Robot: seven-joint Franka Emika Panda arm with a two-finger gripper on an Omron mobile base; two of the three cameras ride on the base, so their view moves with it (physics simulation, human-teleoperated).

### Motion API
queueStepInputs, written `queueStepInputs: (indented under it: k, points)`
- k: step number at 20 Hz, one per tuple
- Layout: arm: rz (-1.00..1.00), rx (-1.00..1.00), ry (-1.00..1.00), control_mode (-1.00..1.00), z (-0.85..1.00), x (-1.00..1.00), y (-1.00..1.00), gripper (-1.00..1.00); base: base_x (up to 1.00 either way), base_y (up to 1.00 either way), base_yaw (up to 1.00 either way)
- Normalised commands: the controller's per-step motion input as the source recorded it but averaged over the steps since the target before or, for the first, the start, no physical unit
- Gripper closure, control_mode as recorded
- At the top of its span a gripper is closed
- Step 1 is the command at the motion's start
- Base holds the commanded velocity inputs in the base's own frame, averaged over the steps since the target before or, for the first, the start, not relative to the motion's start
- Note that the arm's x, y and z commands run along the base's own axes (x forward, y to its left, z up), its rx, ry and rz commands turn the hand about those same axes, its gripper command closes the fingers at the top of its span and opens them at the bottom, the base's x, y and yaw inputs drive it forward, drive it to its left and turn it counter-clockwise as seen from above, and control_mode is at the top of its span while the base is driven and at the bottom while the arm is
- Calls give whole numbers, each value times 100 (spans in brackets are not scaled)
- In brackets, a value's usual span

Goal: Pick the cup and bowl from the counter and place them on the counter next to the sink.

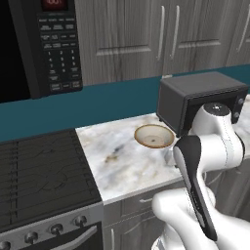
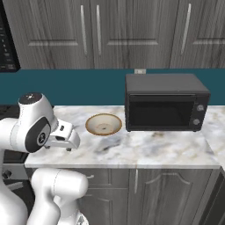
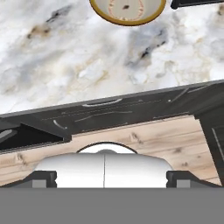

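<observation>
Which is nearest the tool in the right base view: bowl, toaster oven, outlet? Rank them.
From the tool, at the counter's front left:
1. Bowl, just right of it and further back.
2. Toaster oven, right of the bowl.
3. Outlet, on the back wall above the oven's left end.

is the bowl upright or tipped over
Upright. The bowl sits flat on the counter beside the toaster oven, rim level and its paler inside facing up.
</observation>
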Motion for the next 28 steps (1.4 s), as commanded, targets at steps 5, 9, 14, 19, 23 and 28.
queueStepInputs:
  k: [5,9,14,19,23,28]
  points:
    - [0,0,0,100,0,0,0,-100,0,0,0]
    - [0,0,0,-100,-1,0,0,-100,0,0,0]
    - [6,0,-1,-100,-7,47,6,-100,0,0,0]
    - [11,0,-2,-100,0,68,0,-100,0,0,0]
    - [8,-2,-3,-100,0,84,-1,-100,0,0,0]
    - [3,-10,0,-100,0,82,-5,-100,0,0,0]
